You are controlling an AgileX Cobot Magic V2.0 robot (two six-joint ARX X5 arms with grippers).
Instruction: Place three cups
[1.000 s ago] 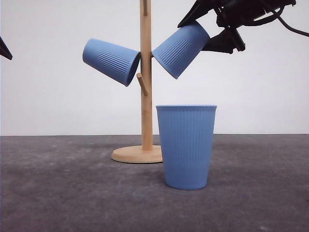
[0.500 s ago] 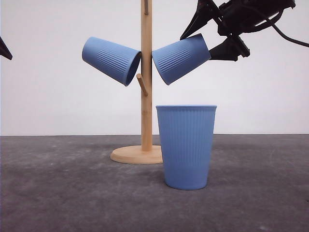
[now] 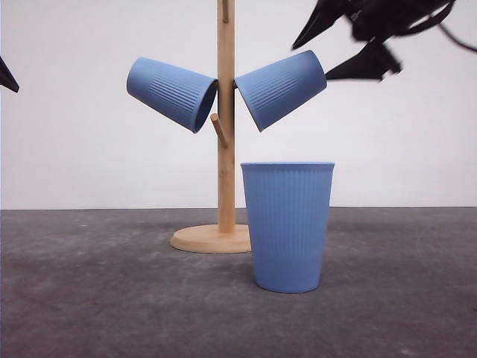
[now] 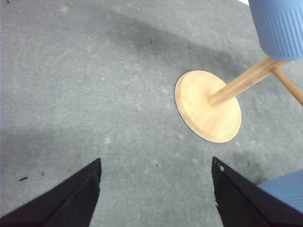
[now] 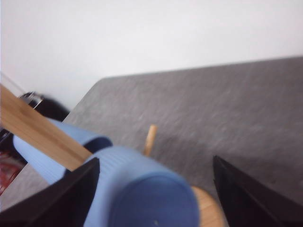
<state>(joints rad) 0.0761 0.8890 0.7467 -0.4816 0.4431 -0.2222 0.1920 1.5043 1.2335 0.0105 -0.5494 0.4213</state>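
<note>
A: Where do the cups sit?

B: Two hang mouth-inward on the rack: the left cup and the right cup. The third cup stands upright on the counter, just in front of the rack's base.

A: And the coming move?

B: I judge it is the standing cup. Its long axis is vertical, and it lies below and to the left of the right gripper, the nearer arm by my reckoning.

A: Fingers?

B: Right fingers spread, holding nothing; the left gripper is spread too, over bare counter.

A: What differs from a second ago?

B: Then the right fingers clasped the right cup's base. Now they have let go and drawn away, and the cup rests on its peg at a flatter tilt.
</note>
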